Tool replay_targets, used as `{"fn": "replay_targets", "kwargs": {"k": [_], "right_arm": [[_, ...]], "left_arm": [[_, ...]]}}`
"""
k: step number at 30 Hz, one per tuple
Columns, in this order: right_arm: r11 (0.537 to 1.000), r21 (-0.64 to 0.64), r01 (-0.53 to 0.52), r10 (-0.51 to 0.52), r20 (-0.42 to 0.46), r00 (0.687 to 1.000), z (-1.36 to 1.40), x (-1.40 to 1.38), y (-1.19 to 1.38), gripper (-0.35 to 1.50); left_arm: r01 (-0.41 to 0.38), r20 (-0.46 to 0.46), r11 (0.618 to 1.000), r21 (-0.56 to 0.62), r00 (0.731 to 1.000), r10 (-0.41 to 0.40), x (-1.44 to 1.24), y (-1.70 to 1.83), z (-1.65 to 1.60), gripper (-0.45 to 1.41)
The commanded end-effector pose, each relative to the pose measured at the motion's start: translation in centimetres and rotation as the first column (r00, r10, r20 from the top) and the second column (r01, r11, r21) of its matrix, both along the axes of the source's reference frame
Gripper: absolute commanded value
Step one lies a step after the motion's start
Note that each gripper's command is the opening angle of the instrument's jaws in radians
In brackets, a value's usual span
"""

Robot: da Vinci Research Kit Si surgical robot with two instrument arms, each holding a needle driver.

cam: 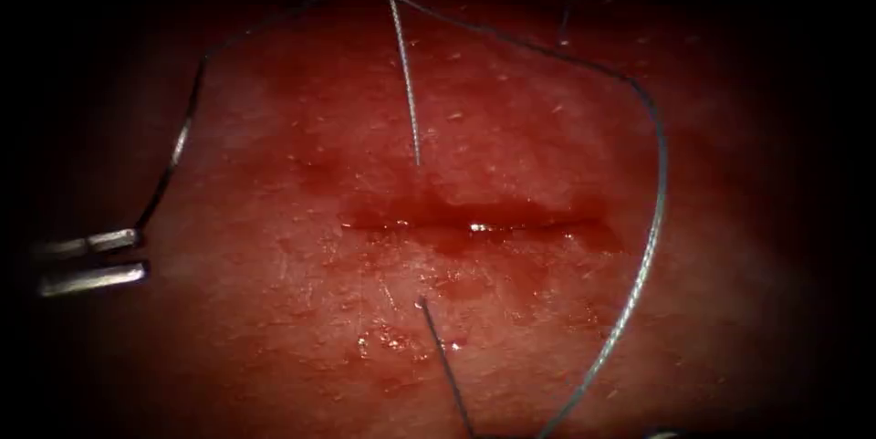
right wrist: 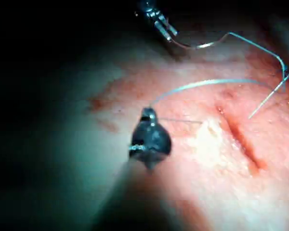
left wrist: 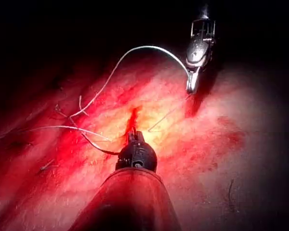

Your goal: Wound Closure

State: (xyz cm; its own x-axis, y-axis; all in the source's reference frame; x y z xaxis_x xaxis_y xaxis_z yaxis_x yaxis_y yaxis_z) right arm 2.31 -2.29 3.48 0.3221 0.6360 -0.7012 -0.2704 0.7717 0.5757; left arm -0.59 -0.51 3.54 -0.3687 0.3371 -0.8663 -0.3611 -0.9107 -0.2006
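Seen well left of the cut (cam: 474,224), out of the tissue (cam: 301,329), the needle (cam: 173,161) pinched by its end in the left tool (cam: 140,255) and arching up from it, with thread (cam: 652,220) looping rightward around to the right tool (left wrist: 192,83), clamped on it.

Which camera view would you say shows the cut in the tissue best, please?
The endoscope view: the cut lies across the middle, seen whole. Both wrist views show it at a slant.
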Motion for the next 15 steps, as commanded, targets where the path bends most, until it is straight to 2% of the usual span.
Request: {"fn": "replay_targets", "kwargs": {"k": [1, 4, 7, 8, 9, 10, 11, 12, 15], "right_arm": [[1.0, 0.001, 0.025, -0.025, -0.016, 1.0, -0.22, 0.09, -0.28, -0.35], [0.998, -0.033, 0.055, -0.056, -0.028, 0.998, -0.5, 0.15, -0.51, -0.35], [0.995, -0.07, 0.068, -0.07, -0.03, 0.997, -0.65, 0.24, -0.55, -0.35], [0.996, -0.075, 0.052, -0.055, -0.043, 0.998, -0.65, 0.26, -0.47, 0.36], [0.996, -0.075, 0.052, -0.055, -0.043, 0.998, -0.65, 0.26, -0.47, 0.36], [0.996, -0.084, 0.033, -0.038, -0.058, 0.998, -0.61, 0.25, -0.4, 0.73], [0.996, -0.09, 0.028, -0.033, -0.06, 0.998, -0.57, 0.24, -0.36, 0.88], [0.994, -0.105, 0.039, -0.045, -0.063, 0.997, -0.47, 0.22, -0.26, 1.13], [0.988, -0.146, 0.05, -0.06, -0.062, 0.996, -0.26, 0.14, -0.07, 1.16]], "left_arm": [[-0.004, 0.003, 1.0, -0.004, 1.0, 0.004, -0.09, -0.02, 0.03, -0.45], [-0.015, 0.012, 1.0, -0.008, 1.0, 0.015, -0.18, -0.04, 0.01, -0.45], [-0.033, 0.031, 0.999, -0.005, 0.999, 0.033, -0.25, -0.07, -0.03, -0.45], [-0.039, 0.038, 0.999, -0.002, 0.999, 0.039, -0.27, -0.07, -0.07, -0.45], [-0.039, 0.038, 0.999, -0.002, 0.999, 0.039, -0.27, -0.07, -0.07, -0.45], [-0.045, 0.042, 0.999, -0.005, 0.998, 0.045, -0.28, -0.07, -0.11, -0.45], [-0.047, 0.044, 0.999, -0.003, 0.998, 0.047, -0.28, -0.06, -0.12, -0.45], [-0.052, 0.047, 0.999, -0.005, 0.998, 0.052, -0.29, -0.05, -0.17, -0.45], [-0.053, 0.058, 0.999, -0.009, 0.997, 0.054, -0.29, -0.04, -0.23, -0.45]]}}
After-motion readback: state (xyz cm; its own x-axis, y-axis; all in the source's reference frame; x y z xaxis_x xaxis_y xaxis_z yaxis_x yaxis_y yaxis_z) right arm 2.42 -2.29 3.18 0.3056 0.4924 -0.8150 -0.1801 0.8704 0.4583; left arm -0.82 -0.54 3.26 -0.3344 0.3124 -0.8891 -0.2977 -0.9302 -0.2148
